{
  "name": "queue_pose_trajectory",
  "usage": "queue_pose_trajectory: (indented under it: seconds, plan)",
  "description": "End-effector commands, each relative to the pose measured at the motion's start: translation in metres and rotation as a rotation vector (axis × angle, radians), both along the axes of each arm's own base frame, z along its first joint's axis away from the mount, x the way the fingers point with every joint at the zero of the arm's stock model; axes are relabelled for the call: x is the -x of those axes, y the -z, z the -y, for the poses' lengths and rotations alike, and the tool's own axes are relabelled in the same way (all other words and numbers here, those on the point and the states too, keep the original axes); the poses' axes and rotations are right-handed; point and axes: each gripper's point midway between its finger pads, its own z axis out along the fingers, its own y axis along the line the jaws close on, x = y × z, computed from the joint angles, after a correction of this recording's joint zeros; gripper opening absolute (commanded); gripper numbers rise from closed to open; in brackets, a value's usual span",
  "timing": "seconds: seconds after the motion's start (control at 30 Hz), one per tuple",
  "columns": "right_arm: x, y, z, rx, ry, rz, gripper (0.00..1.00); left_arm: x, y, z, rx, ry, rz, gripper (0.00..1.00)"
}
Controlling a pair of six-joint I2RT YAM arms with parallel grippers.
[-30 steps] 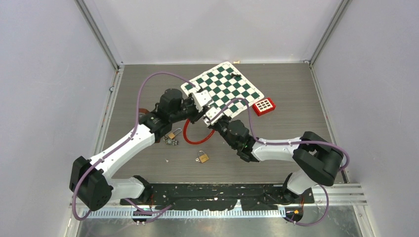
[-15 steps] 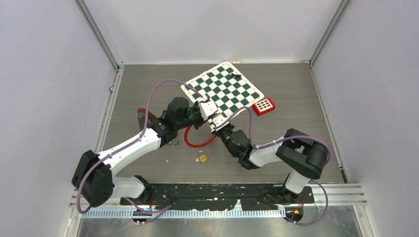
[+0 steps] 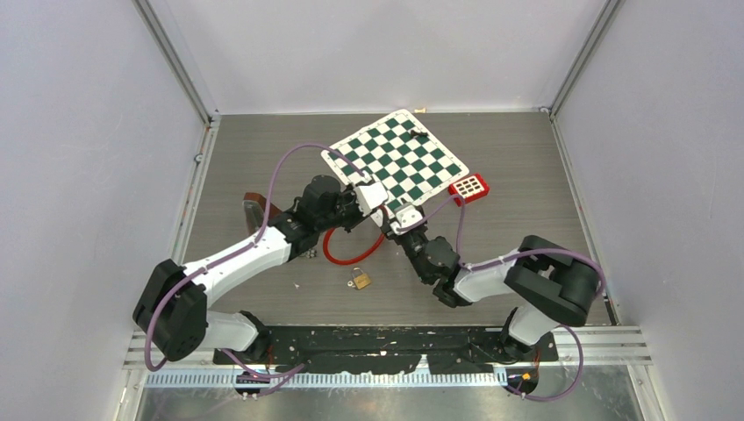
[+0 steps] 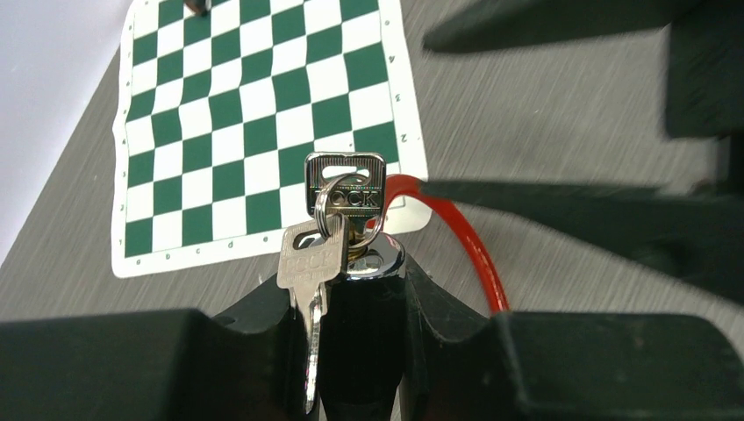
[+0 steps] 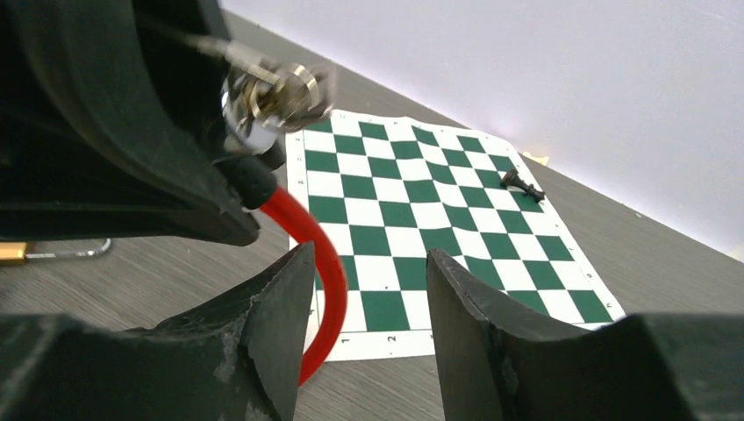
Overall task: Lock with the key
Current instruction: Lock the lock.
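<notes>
Near the middle of the surface (image 3: 526, 254), the left tool (image 4: 358, 320) is clamped on the black barrel of the cable lock (image 4: 373, 263) and holds it clear of the surface. Its own wrist view gives what the overhead view cannot. A silver key (image 4: 345, 186) sits in the lock's chrome end, and a spare key (image 4: 307, 263) hangs from the same ring down beside the barrel. The red cable (image 3: 344, 254) drops from the barrel and lies in a loop on the surface under both arms.

The right tool (image 5: 368, 289) is just beside that chrome end. Its jaws stand apart and nothing is gripped; the chess mat (image 3: 399, 153) and the red cable show through the gap. In the left wrist view its fingers (image 4: 614, 219) are dark blurred bars at the right.

The mat lies toward the far edge. The right wrist view makes out a black chess piece (image 5: 522, 184) lying on its side there. Only the overhead view shows a red gridded block (image 3: 468, 189) just beside the mat's right corner, and a small brass padlock (image 3: 360, 280) toward the near edge, apart from the loop. A brass body and shackle (image 5: 17, 253) show at the left border of the right wrist view; I cannot tell whether it is the same padlock.
</notes>
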Motion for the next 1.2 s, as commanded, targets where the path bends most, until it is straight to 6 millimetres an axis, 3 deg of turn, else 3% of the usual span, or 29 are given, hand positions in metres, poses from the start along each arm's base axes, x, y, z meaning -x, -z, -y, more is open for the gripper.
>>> queue_pose_trajectory:
  seconds: [0.0,0.1,0.13,0.17,0.2,0.23,0.27,0.3,0.33,0.4,0.47,0.57,0.6,0.63,0.8,0.93,1.17]
  plan:
    - [0.012,-0.031,0.008,-0.064,-0.036,0.051,0.59,0.009,0.032,-0.015,-0.128,-0.007,-0.098,0.00]
    - [0.020,-0.018,0.013,-0.006,-0.062,0.020,0.61,0.010,0.030,-0.014,-0.118,0.004,-0.093,0.00]
    - [0.023,-0.023,0.016,-0.018,-0.071,0.023,0.62,0.010,0.029,-0.013,-0.113,0.009,-0.091,0.00]
    - [0.026,-0.012,0.018,0.002,-0.077,-0.011,0.61,0.011,0.028,-0.012,-0.109,0.018,-0.090,0.00]
    - [0.031,-0.020,0.020,-0.021,-0.096,-0.008,0.61,0.012,0.027,-0.011,-0.106,0.026,-0.090,0.00]
    - [0.033,-0.008,0.019,-0.005,-0.115,-0.067,0.59,0.013,0.027,-0.010,-0.104,0.041,-0.087,0.00]
    - [0.040,-0.018,0.016,-0.032,-0.166,-0.072,0.58,0.015,0.025,-0.008,-0.099,0.055,-0.084,0.00]
    - [0.040,-0.008,0.015,-0.034,-0.184,-0.157,0.56,0.017,0.025,-0.007,-0.096,0.070,-0.081,0.00]
    - [0.047,-0.018,0.010,-0.063,-0.252,-0.183,0.55,0.020,0.024,-0.006,-0.093,0.090,-0.080,0.00]
    - [0.050,-0.018,0.001,-0.128,-0.389,-0.379,0.53,0.025,0.024,-0.004,-0.087,0.120,-0.089,0.00]
    - [0.032,-0.024,0.019,-0.275,-0.431,-0.545,0.52,0.031,0.021,-0.001,-0.084,0.155,-0.110,0.00]
    - [0.033,-0.035,0.016,-0.239,-0.515,-0.637,0.54,0.039,0.022,0.002,-0.082,0.195,-0.136,0.00]
    - [0.030,-0.049,0.014,-0.225,-0.528,-0.620,0.54,0.042,0.022,0.003,-0.079,0.210,-0.138,0.00]
    - [0.035,-0.045,0.012,-0.208,-0.553,-0.661,0.54,0.044,0.022,0.003,-0.077,0.220,-0.138,0.00]
    - [0.060,-0.072,-0.008,-0.209,-0.773,-0.648,0.43,0.052,0.020,0.005,-0.075,0.266,-0.143,0.00]
    - [0.071,-0.078,-0.014,-0.203,-0.867,-0.616,0.41,0.058,0.019,0.005,-0.076,0.298,-0.146,0.00]
    - [0.065,-0.076,-0.024,-0.190,-0.900,-0.642,0.42,0.062,0.019,0.005,-0.078,0.326,-0.144,0.00]
